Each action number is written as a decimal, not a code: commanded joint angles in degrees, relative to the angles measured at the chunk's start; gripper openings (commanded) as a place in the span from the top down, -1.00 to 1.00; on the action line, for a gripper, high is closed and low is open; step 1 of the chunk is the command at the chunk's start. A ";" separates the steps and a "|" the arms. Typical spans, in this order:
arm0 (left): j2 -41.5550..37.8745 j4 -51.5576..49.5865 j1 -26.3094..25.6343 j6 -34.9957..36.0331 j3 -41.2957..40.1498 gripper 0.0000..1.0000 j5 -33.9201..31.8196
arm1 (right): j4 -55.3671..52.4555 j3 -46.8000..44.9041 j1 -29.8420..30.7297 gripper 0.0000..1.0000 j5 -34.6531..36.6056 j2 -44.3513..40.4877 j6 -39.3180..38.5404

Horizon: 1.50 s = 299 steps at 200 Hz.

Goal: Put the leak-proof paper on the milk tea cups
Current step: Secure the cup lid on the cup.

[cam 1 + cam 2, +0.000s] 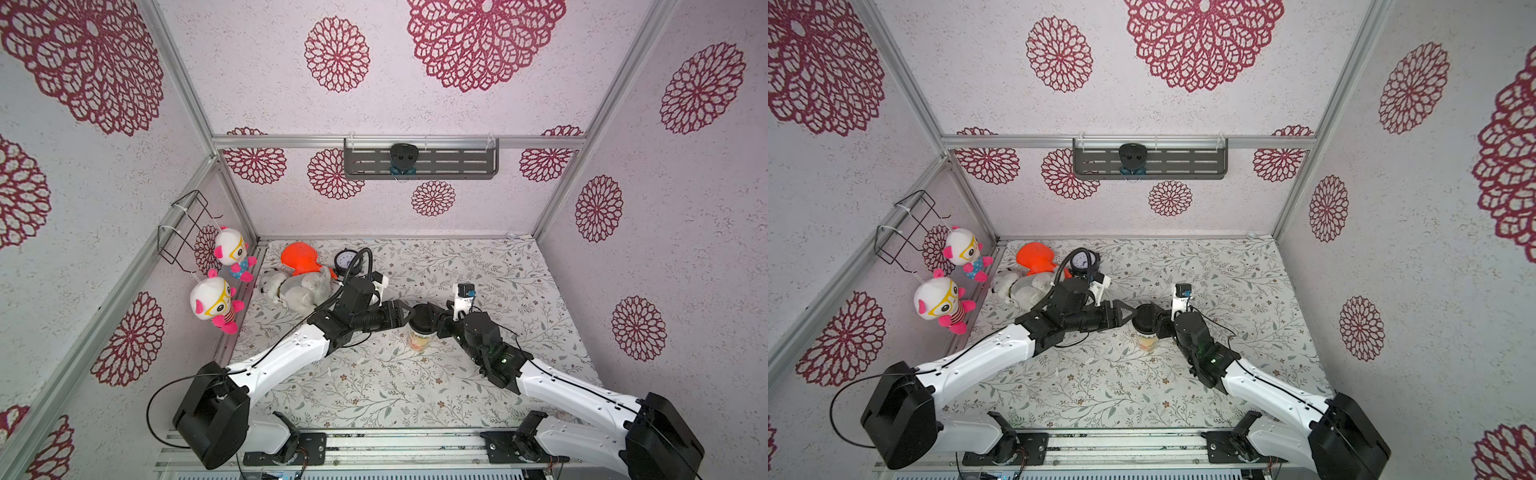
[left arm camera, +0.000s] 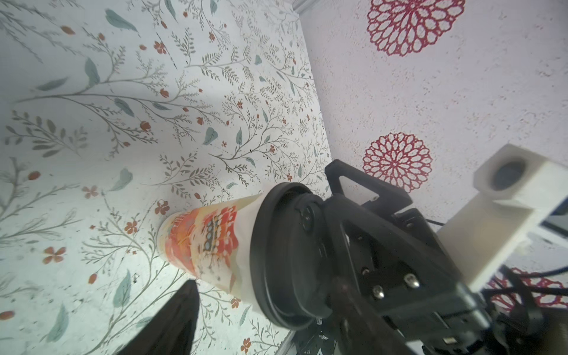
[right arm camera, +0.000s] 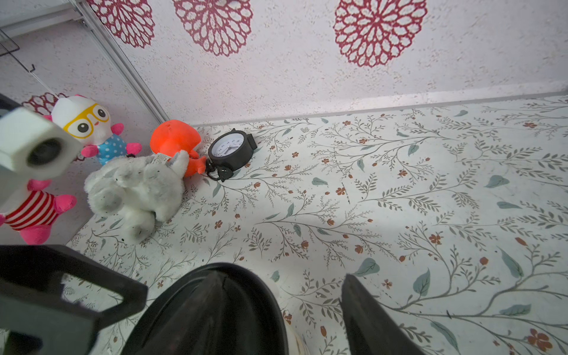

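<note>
Milk tea cup, tall cream-white paper with orange-yellow print, long axis upright on floral-printed surface, capped by smooth black round plastic lid. Left end effector: at cup's 9 o'clock, jaws apart, empty. Right end effector: at 3 o'clock, nearer, jaws apart, one finger over lid. Leak-proof paper, thin white sheet: edge visible below the lid, around the cup's top.

Cup matt printed paper; lid smooth black plastic.
</note>
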 commanded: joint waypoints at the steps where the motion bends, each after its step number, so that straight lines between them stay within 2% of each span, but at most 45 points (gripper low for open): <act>1: -1.31 -4.41 0.76 1.79 2.10 -0.42 -1.97 | -9.91 -4.07 0.61 -0.29 0.71 3.01 -3.23; 43: 1.59 -2.61 0.67 1.35 4.27 -0.30 -0.69 | -8.30 -4.77 1.79 -0.28 1.33 4.23 -5.67; 84: 4.16 -1.63 -0.55 2.14 6.19 -0.27 -1.33 | -9.36 -3.55 3.35 -0.28 3.27 6.41 -5.75; 152: 0.25 -2.99 -0.30 3.82 5.68 -0.40 -4.17 | -19.33 9.75 2.56 -0.32 4.67 2.62 -7.90; 250: 1.12 -4.26 -0.29 4.96 5.28 -0.45 -3.15 | -20.53 18.75 2.12 -0.39 3.56 4.15 -9.31; 299: 2.39 -3.87 -0.24 4.69 5.06 -0.44 -2.05 | -20.37 19.98 2.03 -0.40 3.44 3.81 -9.28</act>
